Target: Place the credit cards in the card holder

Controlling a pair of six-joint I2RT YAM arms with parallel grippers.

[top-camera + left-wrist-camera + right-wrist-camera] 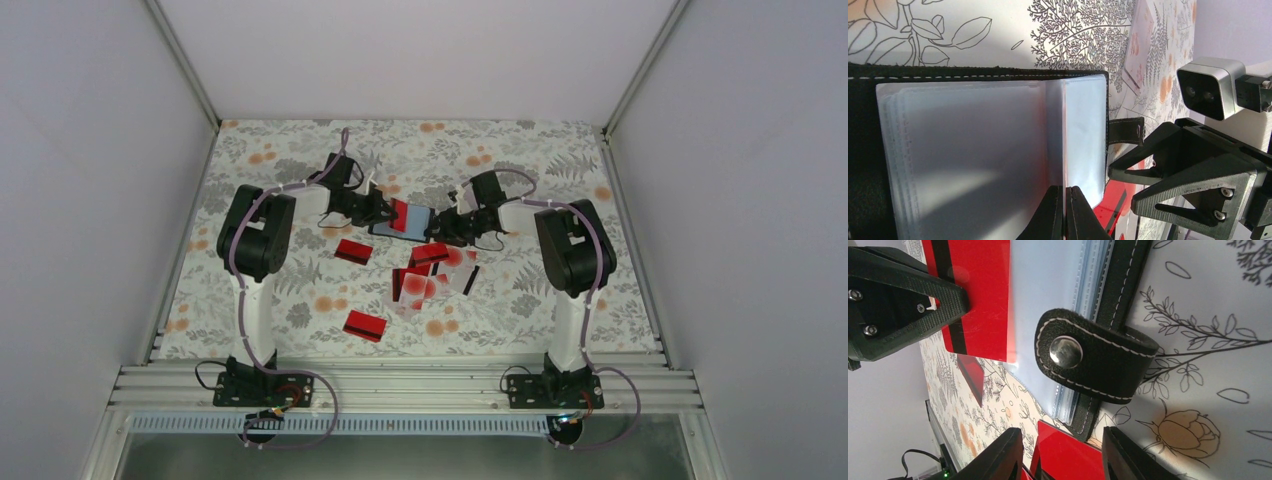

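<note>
Out in the middle of the table (560, 170), the left gripper (1064, 194) was pinched right down on a red card (980, 295) with a black stripe. It held the card by one long side, so the card showed edge-on to its own camera. The card sat over a clear pocket (978, 160) of the card holder (973, 72), which lay opened flat between the two grippers. I couldn't tell whether the card's edge was actually inside the pocket or just lying on top.

The right gripper (1062, 435) sat at the holder's other end, just beside the snap strap (1093, 360). Its jaws were about half apart, with nothing clamped that I could see. A second red card (1068, 460) lay on the table in the gap under them.

My take on doing this bit well: keep the card flat and square to the pocket mouth and slide it slowly. Use the right gripper to pin the holder, because those floppy sleeves look like they'd buckle or drag along otherwise.

Seen from above, the holder's long axis ran roughly left to right, a bit skewed, with the strap pointing at the right arm. The held card's long side and stripe ran near-to-far, in line with the holder's stitched edge. The rest of the credit cards (430, 280) were scattered nearer the arm bases.
</note>
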